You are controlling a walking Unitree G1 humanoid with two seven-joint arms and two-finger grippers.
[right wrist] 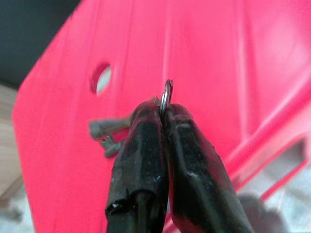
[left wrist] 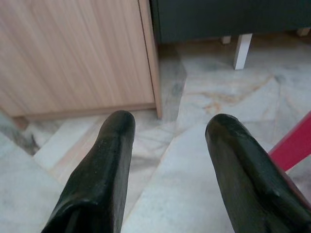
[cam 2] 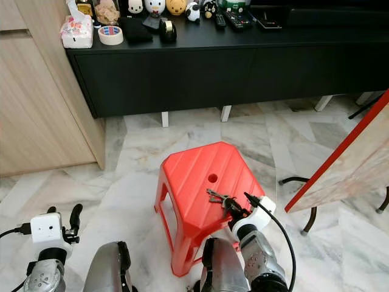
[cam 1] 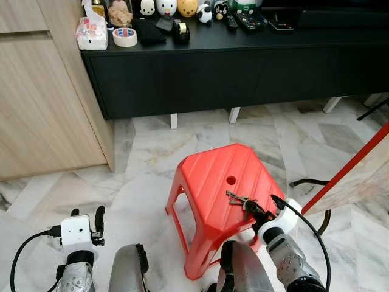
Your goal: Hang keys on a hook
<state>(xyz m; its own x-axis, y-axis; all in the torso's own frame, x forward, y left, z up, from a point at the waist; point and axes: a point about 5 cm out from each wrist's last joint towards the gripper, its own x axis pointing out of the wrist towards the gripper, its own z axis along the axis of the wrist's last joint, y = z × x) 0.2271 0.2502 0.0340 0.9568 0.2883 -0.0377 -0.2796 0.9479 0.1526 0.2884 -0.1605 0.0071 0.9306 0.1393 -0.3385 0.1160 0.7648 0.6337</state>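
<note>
A bunch of keys lies on the top of a red plastic stool, near its right front edge and just below the round hole. My right gripper is shut on the key ring, its black fingers pinching the metal loop while the key blades stick out beside them over the red seat. My left gripper hangs low at the left over the marble floor, fingers apart and holding nothing.
A long black cabinet with small figures, a tape roll and remotes stands behind the stool. A light wooden cupboard is at the left. A red-edged board leans at the right, with curved black legs on the floor.
</note>
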